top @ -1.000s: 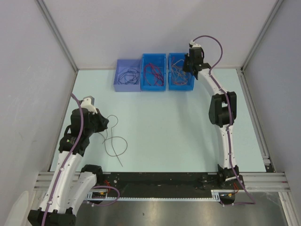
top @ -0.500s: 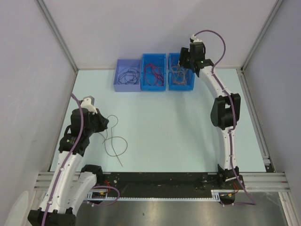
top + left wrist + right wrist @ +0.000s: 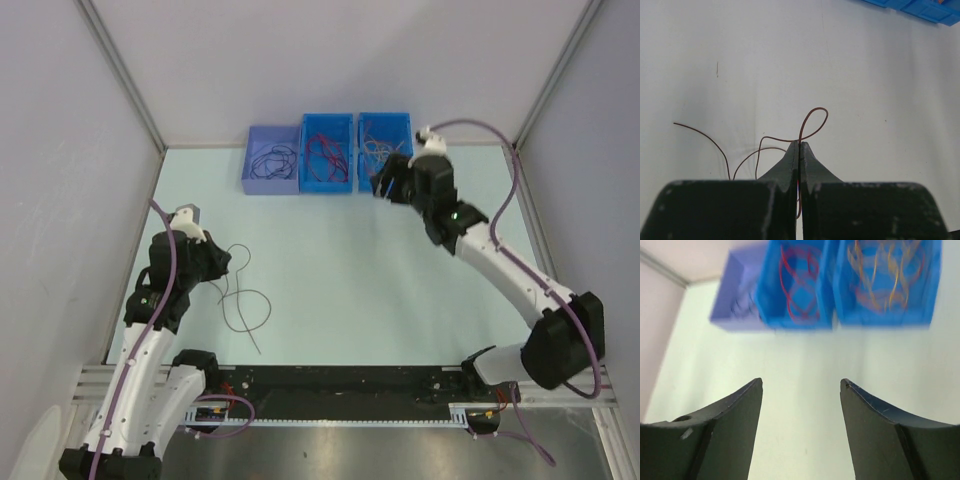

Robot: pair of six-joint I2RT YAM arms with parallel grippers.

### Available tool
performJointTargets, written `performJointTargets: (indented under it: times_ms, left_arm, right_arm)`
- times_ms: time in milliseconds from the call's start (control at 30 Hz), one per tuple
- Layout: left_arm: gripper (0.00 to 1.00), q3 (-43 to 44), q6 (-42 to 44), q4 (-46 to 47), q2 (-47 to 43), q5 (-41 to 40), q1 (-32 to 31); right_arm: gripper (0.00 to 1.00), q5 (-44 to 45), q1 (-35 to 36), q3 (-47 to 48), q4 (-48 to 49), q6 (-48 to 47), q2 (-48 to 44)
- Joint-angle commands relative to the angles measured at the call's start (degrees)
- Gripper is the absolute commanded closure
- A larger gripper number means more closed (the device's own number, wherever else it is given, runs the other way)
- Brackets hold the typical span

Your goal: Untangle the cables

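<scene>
Table [image 3: 350, 280] first: pale and wide, it spreads under both my arms. At its far edge three bins stand in a row, side by side: a lavender bin [image 3: 270, 187] on the left, a middle blue bin [image 3: 328, 186], and a right blue bin [image 3: 386, 116].

My right gripper [image 3: 801, 382] hangs above the table just in front of the right blue bin. Its jaws are spread wide with nothing between them.

My left gripper [image 3: 799, 145] sits well above the left part of the table. Its jaws are pressed together, pinching a thin dark cable [image 3: 812, 122] right at the tips. That cable lies loose on the table, with one small loop just beyond my fingertips and a larger curl and tail trailing toward the near edge.

Black cables [image 3: 272, 160] lie coiled in the lavender bin, red cables [image 3: 326, 155] in the middle blue bin, and orange-yellow cables [image 3: 887, 275] in the right blue bin.
</scene>
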Motion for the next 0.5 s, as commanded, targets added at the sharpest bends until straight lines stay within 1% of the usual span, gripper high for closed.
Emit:
performJointTargets:
  times_ms: [0, 67, 100, 167, 333, 467]
  left_arm:
    - [1.0, 0.9, 0.3, 1.3, -0.1, 0.6, 0.5]
    - [1.0, 1.5, 0.0, 1.6, 0.0, 0.5, 0.5]
    - [1.0, 2.2, -0.4, 2.0, 0.0, 0.3, 0.5]
    - [1.0, 3.6, -0.9, 2.7, 0.8, 0.2, 0.5]
    - [1.0, 10.6, -1.8, 3.8, 4.8, 0.0, 0.5]
    - [0.99, 16.5, -2.4, 4.3, 8.6, 0.1, 0.5]
  right_arm:
    - [0.32, 10.1, 7.6, -17.8, 4.9, 5.7, -8.7]
    - [0.32, 14.1, 11.2, -21.3, 3.9, 7.6, -11.3]
    - [0.32, 15.2, 12.1, -24.7, 3.3, 8.2, -13.5]
    - [0.31, 16.3, 13.6, -27.9, 3.4, 9.1, -15.4]
    - [0.3, 15.8, 14.3, -35.6, 5.6, 11.3, -17.9]
    - [0.3, 15.2, 14.8, -38.5, 9.3, 11.7, -16.9]
